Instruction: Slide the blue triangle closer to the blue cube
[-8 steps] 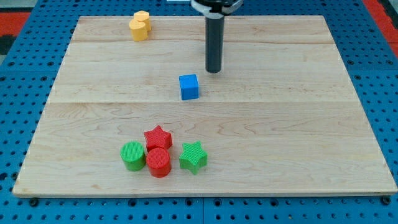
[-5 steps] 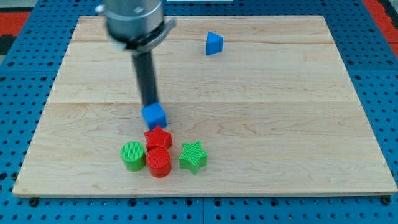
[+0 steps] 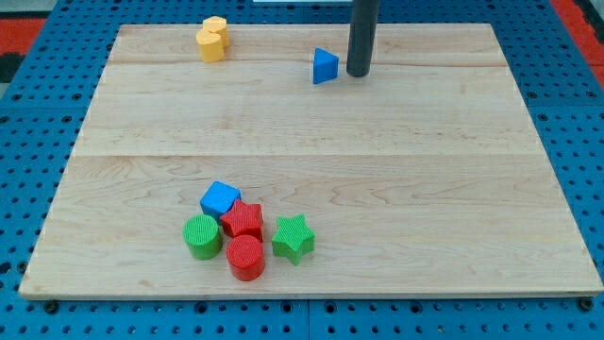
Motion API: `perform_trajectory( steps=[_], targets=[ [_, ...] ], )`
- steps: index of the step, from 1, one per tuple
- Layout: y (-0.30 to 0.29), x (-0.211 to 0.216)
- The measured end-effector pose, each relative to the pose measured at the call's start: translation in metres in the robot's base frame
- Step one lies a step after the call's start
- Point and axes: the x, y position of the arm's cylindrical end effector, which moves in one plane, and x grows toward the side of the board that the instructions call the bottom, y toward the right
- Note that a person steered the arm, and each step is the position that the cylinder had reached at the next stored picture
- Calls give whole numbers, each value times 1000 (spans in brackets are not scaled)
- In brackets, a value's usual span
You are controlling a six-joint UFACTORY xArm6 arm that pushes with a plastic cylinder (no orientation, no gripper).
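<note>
The blue triangle (image 3: 325, 66) lies near the view's top, right of centre. My tip (image 3: 358, 74) stands just to its right, a small gap apart. The blue cube (image 3: 220, 199) sits far below and to the left, at the top left of a cluster of blocks, touching the red star (image 3: 244, 219).
The cluster at the view's bottom holds a green cylinder (image 3: 202, 236), a red cylinder (image 3: 246, 258) and a green star (image 3: 293, 237). Two yellow blocks (image 3: 212, 40) stand together at the view's top left. The wooden board (image 3: 528, 189) lies on a blue pegboard.
The tip left the blue cube and moved up and right, to beside the blue triangle. The blue cube now rests lower left against the red star; the red cylinder shifted down.
</note>
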Motion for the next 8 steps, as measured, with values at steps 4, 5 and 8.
perform_trajectory(
  steps=[4,5,8],
  targets=[
    [-201,189],
    [-208,206],
    [-204,227]
  ],
)
